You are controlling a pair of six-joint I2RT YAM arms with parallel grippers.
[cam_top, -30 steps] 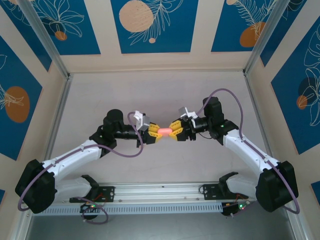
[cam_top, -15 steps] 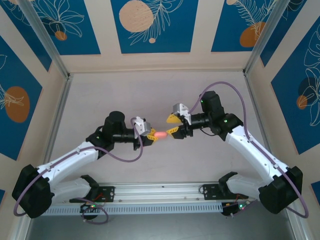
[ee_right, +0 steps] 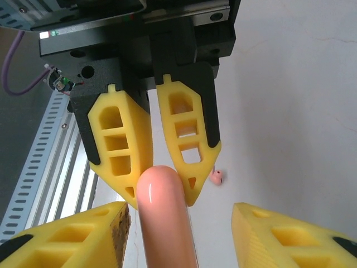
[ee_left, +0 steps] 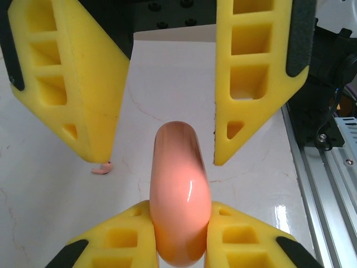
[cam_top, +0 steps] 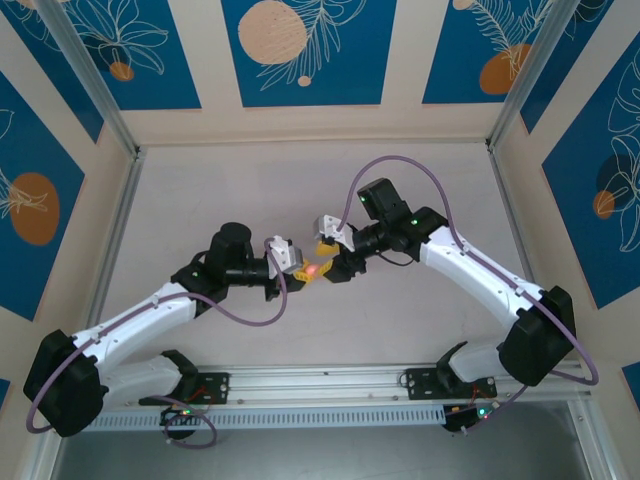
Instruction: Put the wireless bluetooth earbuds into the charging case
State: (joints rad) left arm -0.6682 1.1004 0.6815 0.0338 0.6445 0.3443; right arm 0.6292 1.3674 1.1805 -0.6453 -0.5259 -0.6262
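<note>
L: I'm clamping charging case (ee_left: 179, 178) in left end effector (ee_left: 179, 213), over worktop (ee_left: 44, 212) | R: right end effector (ee_right: 179, 209) sitting part-open, straddling case's free end | earbud (ee_right: 216, 177) lying on worktop

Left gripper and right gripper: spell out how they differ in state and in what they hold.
The left gripper is shut, clamping one end of the charging case; the right gripper is open, holding nothing. The left gripper's fingers press the case; the right gripper's flank its free end with gaps showing. Both have yellow fingers and face each other.
</note>
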